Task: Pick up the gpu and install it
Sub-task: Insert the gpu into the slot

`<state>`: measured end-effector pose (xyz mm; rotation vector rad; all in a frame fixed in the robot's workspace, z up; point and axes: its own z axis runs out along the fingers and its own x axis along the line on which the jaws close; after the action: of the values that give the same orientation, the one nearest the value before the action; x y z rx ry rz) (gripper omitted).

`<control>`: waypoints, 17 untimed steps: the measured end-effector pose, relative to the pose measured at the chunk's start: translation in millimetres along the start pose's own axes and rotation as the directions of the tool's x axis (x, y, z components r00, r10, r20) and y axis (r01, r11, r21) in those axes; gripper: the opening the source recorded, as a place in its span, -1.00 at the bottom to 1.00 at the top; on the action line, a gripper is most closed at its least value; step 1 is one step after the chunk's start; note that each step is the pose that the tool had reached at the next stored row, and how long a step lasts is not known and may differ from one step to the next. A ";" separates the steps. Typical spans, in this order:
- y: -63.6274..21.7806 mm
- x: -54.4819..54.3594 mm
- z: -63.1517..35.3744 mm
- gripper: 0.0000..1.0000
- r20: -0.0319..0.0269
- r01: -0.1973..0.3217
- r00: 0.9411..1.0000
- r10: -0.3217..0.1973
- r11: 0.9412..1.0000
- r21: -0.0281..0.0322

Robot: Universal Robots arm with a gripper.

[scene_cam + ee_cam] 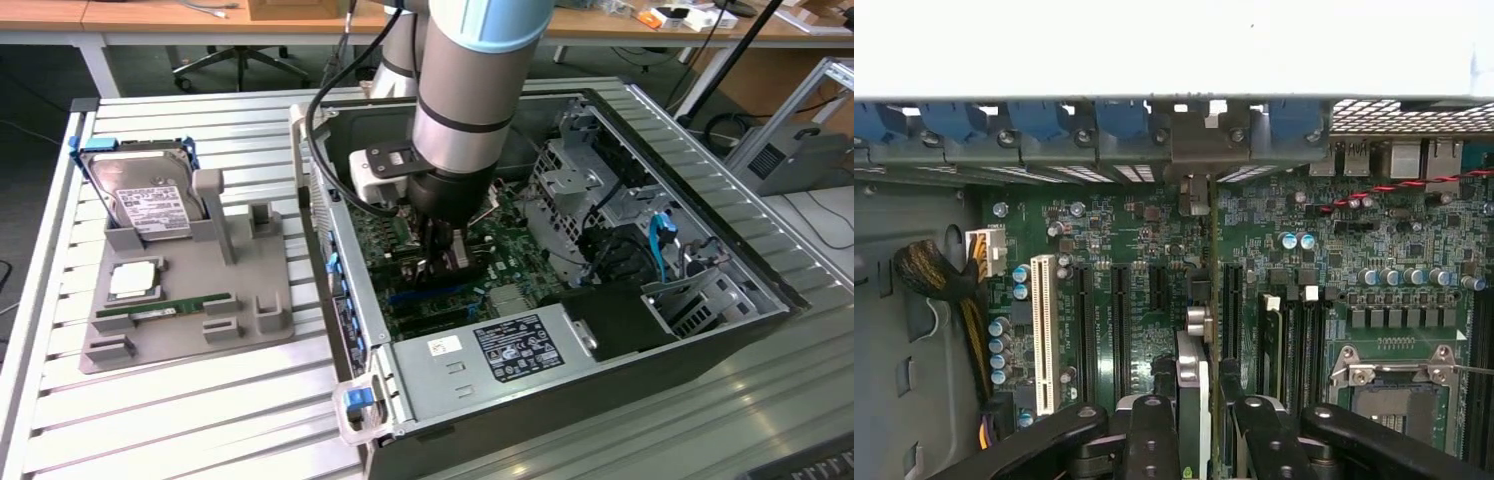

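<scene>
I see my gripper (447, 262) down inside the open computer case (747, 270), fingers (1154, 440) closed on the gpu (1194, 400), which stands edge-on over the motherboard (1134, 240) slots.

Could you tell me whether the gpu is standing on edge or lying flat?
On edge: the gpu stands upright between the gripper fingers, above the motherboard slots.
</scene>
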<state>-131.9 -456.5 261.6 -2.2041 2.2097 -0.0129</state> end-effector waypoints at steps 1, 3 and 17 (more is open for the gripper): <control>0.0 0.0 0.0 -0.47 0.000 -0.002 1.000 0.002 1.000 0.000; 0.0 0.0 0.1 -0.47 0.000 -0.003 1.000 0.003 1.000 0.000; 0.2 0.2 -0.7 -0.47 0.000 -0.018 1.000 0.018 1.000 0.001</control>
<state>-132.1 -456.6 262.3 -2.1837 2.2293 -0.0134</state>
